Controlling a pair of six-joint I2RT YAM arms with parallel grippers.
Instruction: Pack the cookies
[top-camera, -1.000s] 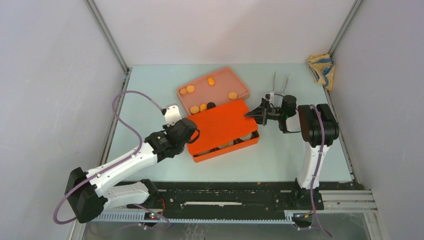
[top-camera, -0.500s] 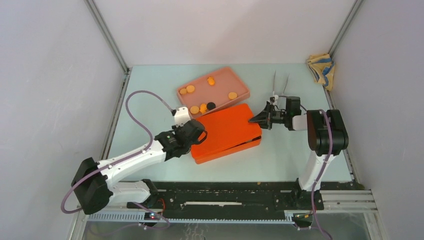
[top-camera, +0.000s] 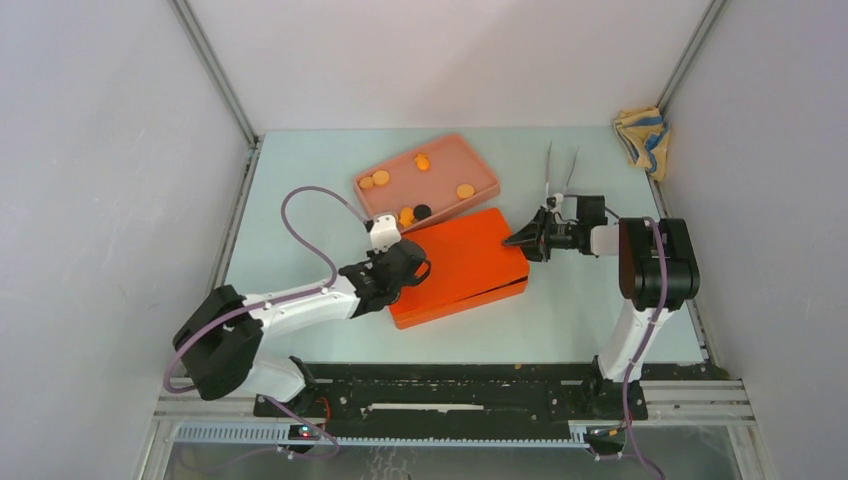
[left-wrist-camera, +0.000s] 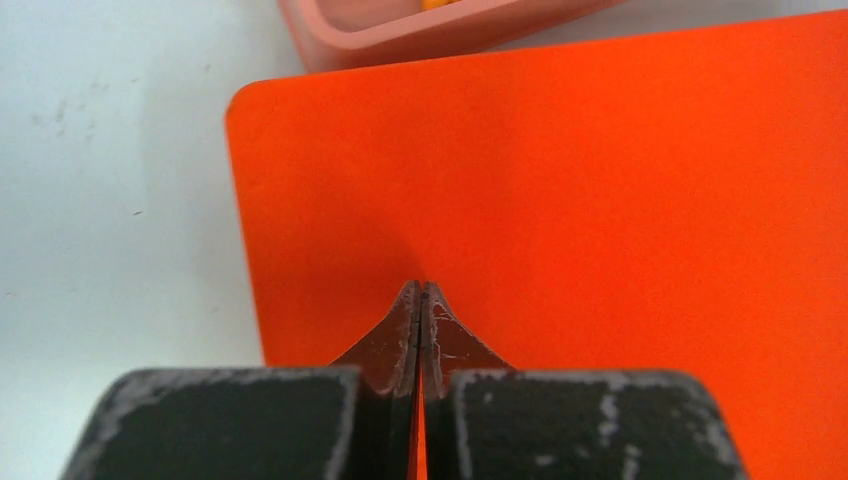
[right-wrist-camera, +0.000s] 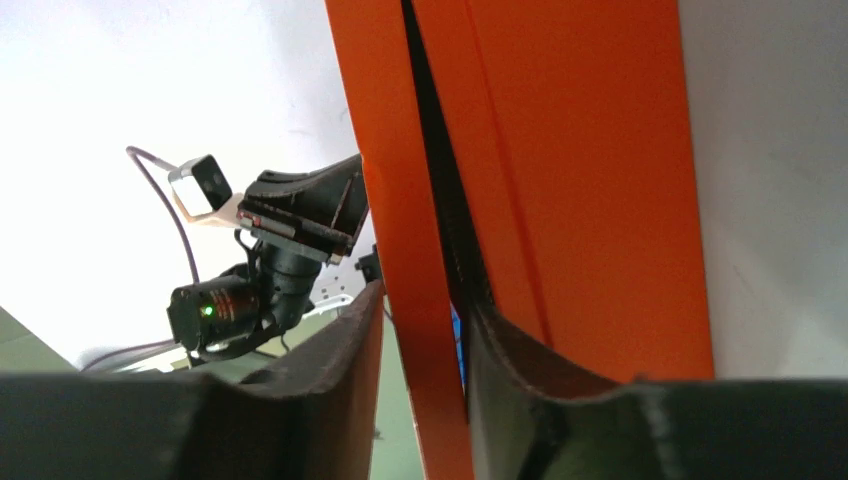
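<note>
**A:** Why is the left end effector (left-wrist-camera: 421, 292) closed tight, tips on the orange lid (top-camera: 462, 255)?

**B:** Pressing that end down, I'd judge.

**A:** The cookies (top-camera: 381, 177)?

**B:** Several lie unpacked in the pink tray (top-camera: 484, 168) behind.

**A:** And rightward?

**B:** The right end effector (top-camera: 527, 238) pinches the lid's edge, probably to seat it.

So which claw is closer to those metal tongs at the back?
Right. The right claw grips the edge of the orange lid just in front of the tongs; the left claw sits shut over the lid's opposite side.
</note>
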